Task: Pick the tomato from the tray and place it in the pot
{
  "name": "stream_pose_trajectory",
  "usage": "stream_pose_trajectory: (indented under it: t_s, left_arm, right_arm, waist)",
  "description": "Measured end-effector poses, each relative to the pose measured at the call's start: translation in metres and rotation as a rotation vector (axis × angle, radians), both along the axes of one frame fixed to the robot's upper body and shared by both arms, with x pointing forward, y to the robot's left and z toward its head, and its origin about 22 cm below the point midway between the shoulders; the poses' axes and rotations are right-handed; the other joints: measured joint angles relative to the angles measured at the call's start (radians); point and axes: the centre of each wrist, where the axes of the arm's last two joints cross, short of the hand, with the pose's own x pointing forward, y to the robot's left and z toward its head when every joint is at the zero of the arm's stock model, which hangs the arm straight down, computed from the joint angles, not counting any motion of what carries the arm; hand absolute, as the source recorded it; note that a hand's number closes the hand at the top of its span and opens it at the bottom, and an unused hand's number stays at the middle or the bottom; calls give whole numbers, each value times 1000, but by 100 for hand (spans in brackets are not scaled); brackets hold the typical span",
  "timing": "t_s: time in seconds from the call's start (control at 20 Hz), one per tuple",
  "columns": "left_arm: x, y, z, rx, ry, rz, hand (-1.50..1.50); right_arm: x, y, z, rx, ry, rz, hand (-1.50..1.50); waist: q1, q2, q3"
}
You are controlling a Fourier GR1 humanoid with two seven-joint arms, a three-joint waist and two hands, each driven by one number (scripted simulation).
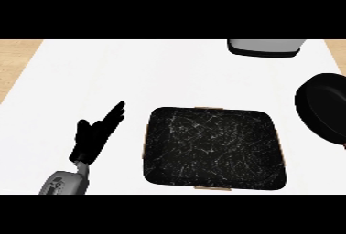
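A black tray (213, 148) with a white-speckled surface and a thin wooden rim lies at the lower middle of the white counter. No tomato shows on it or anywhere else in the head view. A round black pot (326, 109) sits at the right edge, partly cut off by the view. My left hand (94, 135) is open to the left of the tray, fingers straight and pointing up and to the right, holding nothing and clear of the tray. My right hand does not show.
A grey container with a black base (263, 47) stands at the far edge, right of the middle. The white counter (135, 73) stretches bare to the left, with wooden floor (13, 59) beyond its left side.
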Motion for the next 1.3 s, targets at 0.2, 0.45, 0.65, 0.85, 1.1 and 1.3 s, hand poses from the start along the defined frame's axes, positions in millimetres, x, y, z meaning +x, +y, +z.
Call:
stream_pose_trajectory:
  t_s: [0.2, 0.45, 0.65, 0.85, 1.1, 1.3]
  left_arm:
    - [2, 4, 1, 2, 1, 6, 0]
    - [-2, -2, -6, -5, 8, 22, 0]
    - [0, 2, -4, -3, 9, 34, 0]
    - [-1, 3, -5, -3, 7, 42, 0]
    - [-2, 6, -8, -8, 11, 46, 0]
    - [-1, 7, -6, -9, 1, 31, 0]
  right_arm:
    - [11, 12, -21, -127, 131, -73, -150]
    - [25, 29, -44, -104, 216, -48, -150]
    - [37, 42, -45, 169, 215, -16, -150]
    - [46, 49, -40, 455, 169, -55, -150]
    - [46, 33, -21, 758, 110, -192, -150]
    - [38, 9, 3, 938, 65, -289, -150]
  waist:
    - [-6, -1, -1]
    - [-21, -3, 0]
    - [-31, -6, 1]
    - [-41, -9, 0]
    - [-40, -6, 0]
    - [-29, -1, 1]
